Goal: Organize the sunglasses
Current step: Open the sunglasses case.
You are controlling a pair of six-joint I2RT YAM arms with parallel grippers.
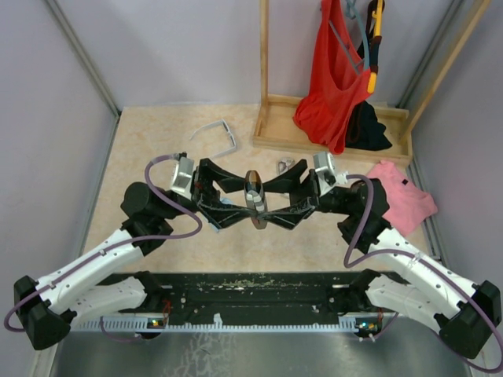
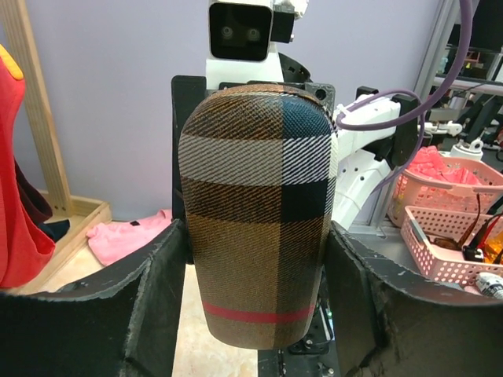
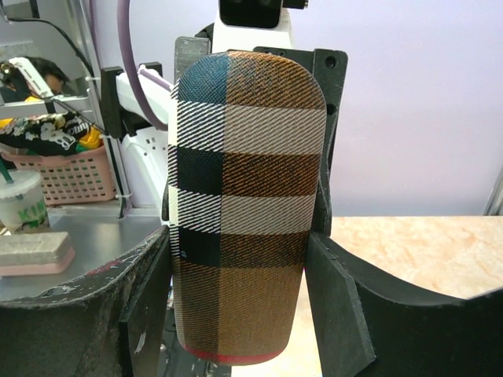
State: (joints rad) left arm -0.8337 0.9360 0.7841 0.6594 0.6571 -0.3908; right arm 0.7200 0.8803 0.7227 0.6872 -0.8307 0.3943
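We hold the plaid case [image 1: 255, 200] upright over the middle of the table [image 1: 157, 149]. The left gripper [image 1: 238, 203] and the right gripper [image 1: 275, 203] are each clamped on it from their own side. In both wrist views the black fingers [image 2: 149, 306] press against its flanks.

The white-framed sunglasses [image 1: 216, 132] lie on the table beyond the left arm, well apart from the case. The silver-grey wire pair [image 1: 284, 165] lies just beside the right wrist, near the wooden rack [image 1: 264, 71].

We judge that the step in hand is to open the case, so that one pair can go inside. To do it well, one gripper should hold its half firm while the other pulls slowly, without twisting. The fabric looks smooth, so a weak squeeze may let it slip. We cannot see the seam, so we should not assume where it opens.
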